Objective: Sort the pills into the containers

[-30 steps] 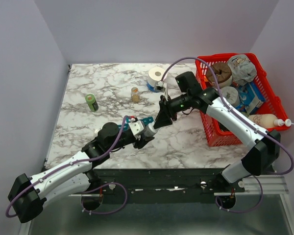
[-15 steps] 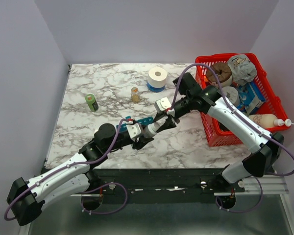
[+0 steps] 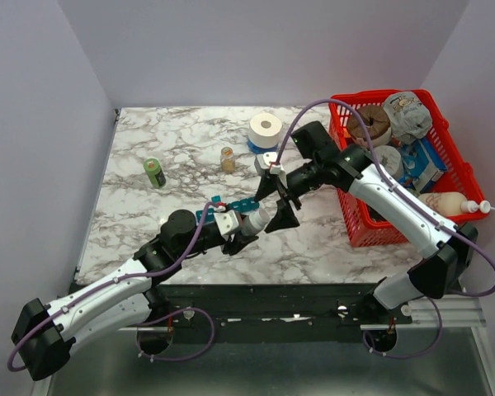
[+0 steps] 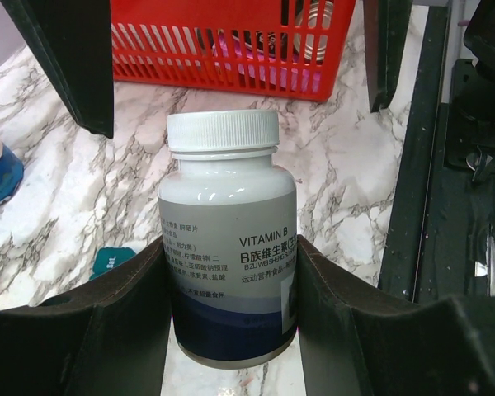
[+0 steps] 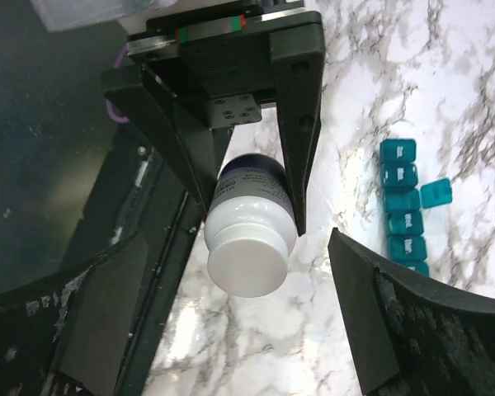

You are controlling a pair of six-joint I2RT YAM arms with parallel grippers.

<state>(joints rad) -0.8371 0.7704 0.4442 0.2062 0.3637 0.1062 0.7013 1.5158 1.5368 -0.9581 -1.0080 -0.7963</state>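
White bottle (image 4: 228,247) marked "VITAMIN B" is clamped in left gripper (image 4: 231,280). Right gripper (image 3: 282,208) spreads wide, empty; its camera shows teal organizer (image 5: 403,206).

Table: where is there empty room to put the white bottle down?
The marble table is bare behind and left of the green can, to the back-left corner. Another free patch is near the front, between the white bottle and the red basket. The middle is crowded: the left gripper, the right gripper, the bottle and the teal pill organizer.
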